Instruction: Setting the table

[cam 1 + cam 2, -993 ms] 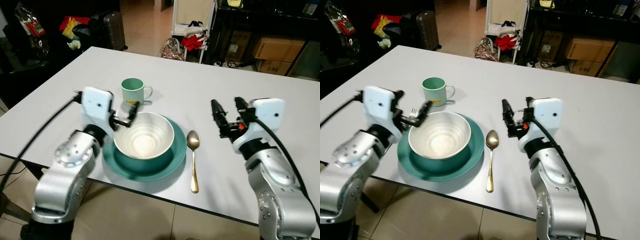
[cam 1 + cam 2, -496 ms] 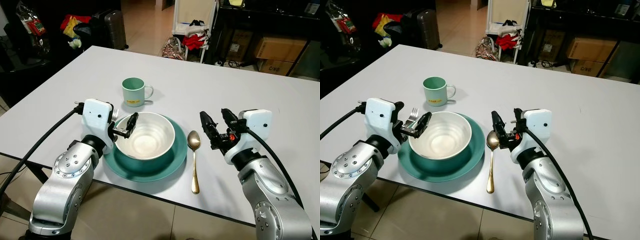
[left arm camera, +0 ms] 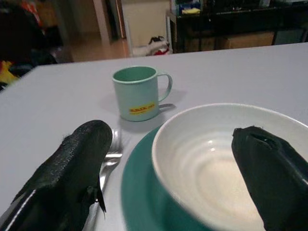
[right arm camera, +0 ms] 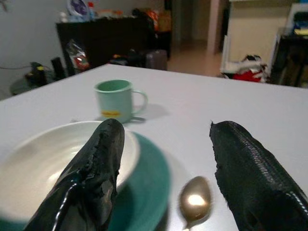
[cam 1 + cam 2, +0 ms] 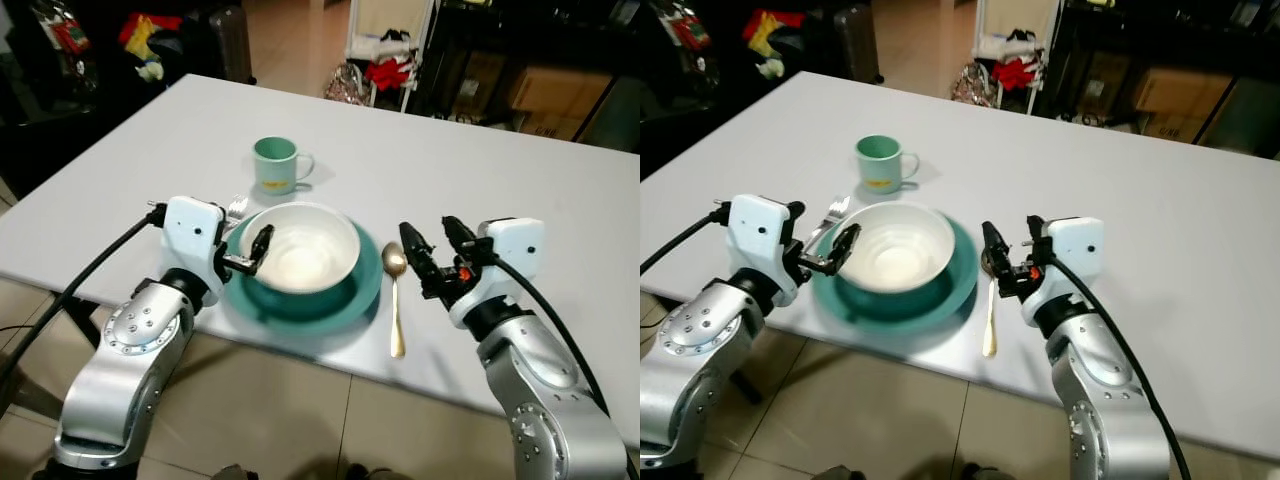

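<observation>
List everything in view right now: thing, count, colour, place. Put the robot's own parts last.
table: one, white, carries the whole setting.
plate: one, teal, near the table's front edge.
bowl: one, white, on the plate.
mug: one, pale green with a yellow label, behind the bowl.
fork: one, silver, left of the plate.
spoon: one, gold, right of the plate.
cardboard boxes: brown, on dark shelving beyond the table.
left pincer: one, black fingers open, at the bowl's left rim.
right pincer: one, black fingers open, just right of the spoon's bowl.
</observation>
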`<state>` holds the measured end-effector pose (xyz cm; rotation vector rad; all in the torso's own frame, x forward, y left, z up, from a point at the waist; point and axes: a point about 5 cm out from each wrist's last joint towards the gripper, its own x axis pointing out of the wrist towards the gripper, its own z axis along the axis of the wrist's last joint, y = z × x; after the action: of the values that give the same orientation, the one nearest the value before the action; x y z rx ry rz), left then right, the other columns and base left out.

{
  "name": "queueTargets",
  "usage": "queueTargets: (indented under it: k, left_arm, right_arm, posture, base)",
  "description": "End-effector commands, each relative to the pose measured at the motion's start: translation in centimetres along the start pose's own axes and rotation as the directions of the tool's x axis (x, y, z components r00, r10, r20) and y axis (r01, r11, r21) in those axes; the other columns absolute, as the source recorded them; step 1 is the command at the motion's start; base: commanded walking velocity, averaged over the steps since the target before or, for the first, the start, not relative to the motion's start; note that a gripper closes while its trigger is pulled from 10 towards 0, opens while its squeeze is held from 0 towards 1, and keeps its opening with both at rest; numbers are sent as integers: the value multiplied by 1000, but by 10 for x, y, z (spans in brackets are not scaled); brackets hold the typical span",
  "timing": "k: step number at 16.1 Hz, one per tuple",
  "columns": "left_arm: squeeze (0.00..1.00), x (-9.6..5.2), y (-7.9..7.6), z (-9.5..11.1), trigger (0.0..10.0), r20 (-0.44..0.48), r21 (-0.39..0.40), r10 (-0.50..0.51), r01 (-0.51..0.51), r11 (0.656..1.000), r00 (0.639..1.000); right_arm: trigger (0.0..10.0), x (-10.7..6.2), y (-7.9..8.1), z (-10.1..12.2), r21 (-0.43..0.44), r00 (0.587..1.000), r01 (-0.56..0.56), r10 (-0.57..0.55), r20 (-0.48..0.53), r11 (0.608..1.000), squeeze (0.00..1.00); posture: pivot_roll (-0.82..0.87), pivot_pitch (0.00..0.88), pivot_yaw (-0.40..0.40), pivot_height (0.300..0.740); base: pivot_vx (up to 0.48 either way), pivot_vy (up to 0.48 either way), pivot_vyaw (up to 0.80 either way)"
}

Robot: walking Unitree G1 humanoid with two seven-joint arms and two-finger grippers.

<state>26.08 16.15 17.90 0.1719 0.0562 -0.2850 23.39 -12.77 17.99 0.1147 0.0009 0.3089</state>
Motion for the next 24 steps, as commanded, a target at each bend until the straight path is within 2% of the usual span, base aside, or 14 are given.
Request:
queueTargets:
  k: [1, 11, 15, 20, 24]
  left_arm:
    - [0, -1, -3, 3, 10000, 13, 3, -13, 13, 1000, 1000]
    - [0, 2, -2, 5, 10000, 7, 24, -33, 33, 999, 999]
    - [0, 0, -2, 0, 10000, -9, 17, -37, 37, 999, 999]
    - [0, -9, 6, -20, 10000, -63, -16, 13, -14, 1000, 998]
    - [0, -31, 25, -55, 10000, -144, -30, 128, -133, 991, 981]
  right_arm:
    - [10000, -1, 0, 4, -2, 1000, 0, 0, 21, 1000, 0]
    - [10000, -5, -1, -3, 20, 999, 35, -35, 4, 999, 0]
    - [10000, -9, -5, -8, 12, 999, 46, -46, -10, 999, 0]
    - [10000, -13, -11, -18, 11, 999, 36, -36, -23, 999, 0]
    - [10000, -27, -36, -55, -13, 990, 85, -86, -113, 996, 0]
  posture:
    - [-132, 0, -25, 740]
    - [-135, 0, -10, 740]
    - [-141, 0, -10, 740]
    - [-133, 0, -28, 740]
    - [-130, 0, -42, 740]
  base:
    - [-262, 0, 0]
    - [-260, 0, 0]
    - [-259, 0, 0]
    - [-259, 0, 0]
    - [-260, 0, 0]
